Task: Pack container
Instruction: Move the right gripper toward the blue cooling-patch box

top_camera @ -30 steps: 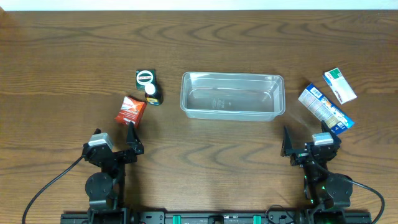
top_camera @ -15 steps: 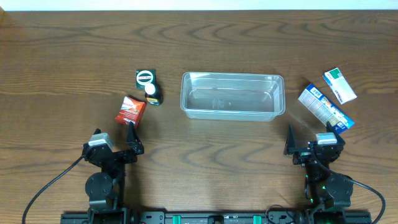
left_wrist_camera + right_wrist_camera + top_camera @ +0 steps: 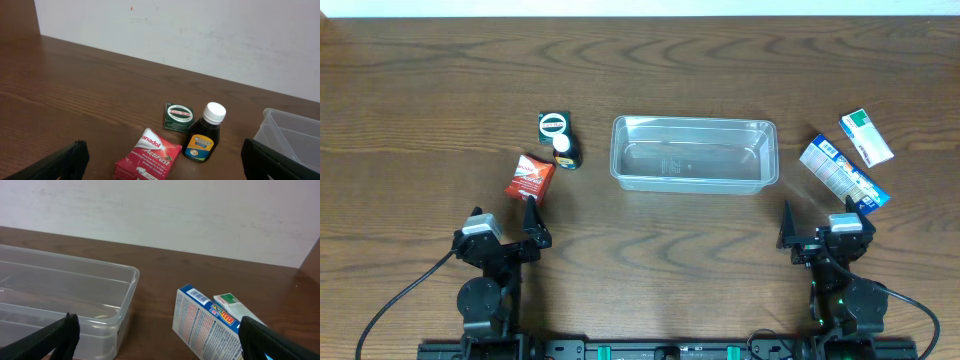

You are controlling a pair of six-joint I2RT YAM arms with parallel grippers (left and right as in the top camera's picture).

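At the lower left of the overhead view, the left claw: fingers spread wide apart, nothing held. Just above it, a red packet, lying flat on the brown table. Up and a bit to the right, a small green box, with a dark bottle with a white cap just beside it, standing upright. In the middle, a little above center, the container: clear, long side running across the frame, nothing inside. To the right of it, a blue box. Just beside that, near the upper right, a white and green box. At the lower right, the right claw: fingers also spread wide apart, nothing held, just below the blue box. Looks like the very start of the job: nothing packed yet, all five things out on the table, every one left to pick up and put into the container.
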